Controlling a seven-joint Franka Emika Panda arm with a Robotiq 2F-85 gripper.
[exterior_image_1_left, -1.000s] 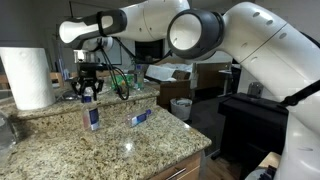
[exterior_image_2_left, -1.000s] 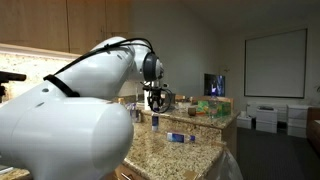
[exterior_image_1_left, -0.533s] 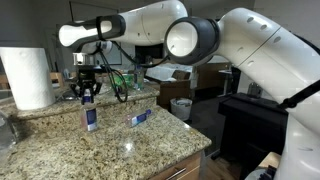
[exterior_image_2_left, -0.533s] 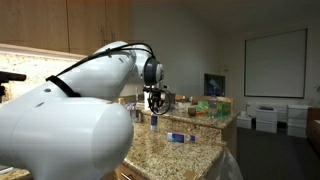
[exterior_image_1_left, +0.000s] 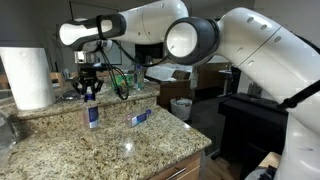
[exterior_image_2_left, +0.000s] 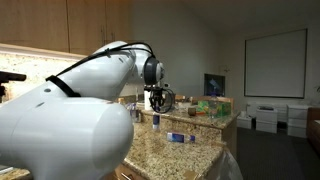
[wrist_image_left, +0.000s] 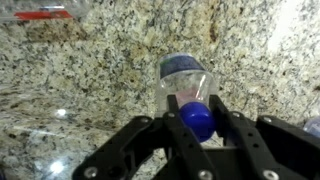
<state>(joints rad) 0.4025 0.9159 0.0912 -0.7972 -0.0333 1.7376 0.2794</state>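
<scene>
On the granite countertop (exterior_image_1_left: 120, 152), near its back edge: one small bottle (exterior_image_1_left: 92, 118) with a clear body and blue cap (wrist_image_left: 197, 120), upright and resting on the stone.

Directly over it: gripper (exterior_image_1_left: 89, 95), pointing straight down. In the wrist view, the gripper (wrist_image_left: 197, 112) has its jaws narrowed to about the width of the cap, one finger (wrist_image_left: 176, 112) close on each side. They press the cap.

Step in hand, as judged: taking hold of the bottle by its cap. The next move calls for a firm, centred squeeze and a plumb lift, since a tall, narrow bottle tips easily.

Also present: second bottle (exterior_image_1_left: 140, 118), lying on its side nearby; paper towel roll (exterior_image_1_left: 28, 78), well apart.
</scene>
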